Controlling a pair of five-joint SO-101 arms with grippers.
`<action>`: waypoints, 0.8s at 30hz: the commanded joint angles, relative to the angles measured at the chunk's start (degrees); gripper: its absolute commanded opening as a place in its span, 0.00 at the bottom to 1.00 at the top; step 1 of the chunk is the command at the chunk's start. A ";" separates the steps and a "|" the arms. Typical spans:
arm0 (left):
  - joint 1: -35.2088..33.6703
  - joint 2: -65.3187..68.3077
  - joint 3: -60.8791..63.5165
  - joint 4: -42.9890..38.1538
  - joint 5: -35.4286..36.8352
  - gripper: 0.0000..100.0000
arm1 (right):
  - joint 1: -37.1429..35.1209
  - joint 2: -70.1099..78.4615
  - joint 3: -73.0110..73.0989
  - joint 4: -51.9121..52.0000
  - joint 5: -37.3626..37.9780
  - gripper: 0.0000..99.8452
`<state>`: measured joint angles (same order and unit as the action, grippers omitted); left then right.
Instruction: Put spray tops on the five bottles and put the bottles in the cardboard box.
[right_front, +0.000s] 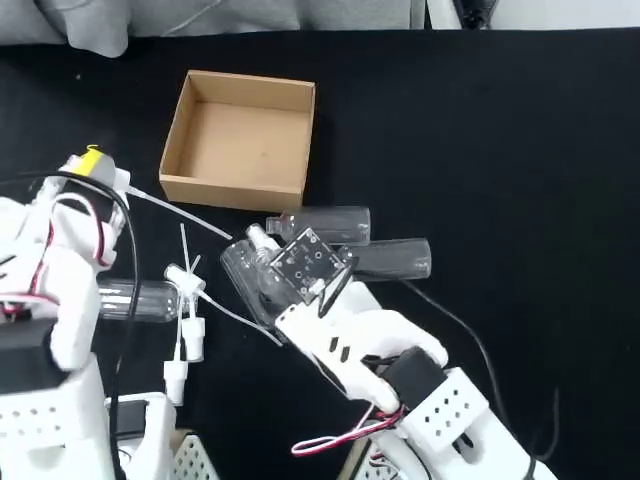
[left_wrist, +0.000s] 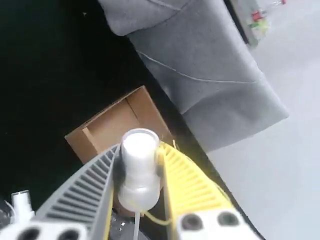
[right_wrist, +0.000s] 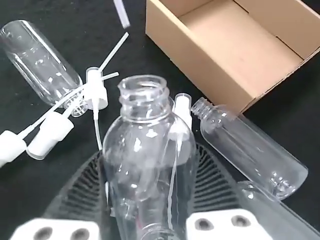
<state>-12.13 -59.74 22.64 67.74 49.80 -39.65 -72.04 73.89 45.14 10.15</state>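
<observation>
My left gripper (left_wrist: 139, 162) is shut on a white spray top (left_wrist: 137, 150), held up over the table's left side; its thin dip tube (right_front: 185, 215) slants toward the bottles. My right gripper (right_wrist: 150, 195) is shut on a clear open-necked bottle (right_wrist: 147, 150), which in the high view (right_front: 248, 280) sits mid-table below the cardboard box (right_front: 240, 140). Two clear bottles (right_front: 322, 223) (right_front: 398, 258) lie beside it, and another bottle (right_front: 140, 298) lies by the left arm. Three loose spray tops (right_front: 185, 278) (right_front: 193, 338) (right_front: 175, 380) rest between the arms.
The box (right_wrist: 235, 45) is open-topped with nothing inside. A grey cushion (left_wrist: 200, 65) lies beyond the table's far edge. Black tabletop stretches bare to the right of the box (right_front: 480, 130). A further spray top (right_wrist: 183, 107) is on a fifth bottle just behind the held bottle.
</observation>
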 joint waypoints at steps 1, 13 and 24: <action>3.38 -4.57 -2.68 0.09 0.44 0.03 | -1.32 -1.45 0.48 -3.08 2.02 0.05; 8.04 -5.80 0.13 0.09 0.35 0.03 | -1.05 -1.45 5.85 -10.90 6.15 0.05; 7.69 -6.33 4.70 0.09 0.26 0.03 | -0.88 -1.45 5.85 -10.90 5.89 0.05</action>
<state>-4.92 -64.92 27.47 67.74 49.80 -39.82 -72.13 80.31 36.09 15.60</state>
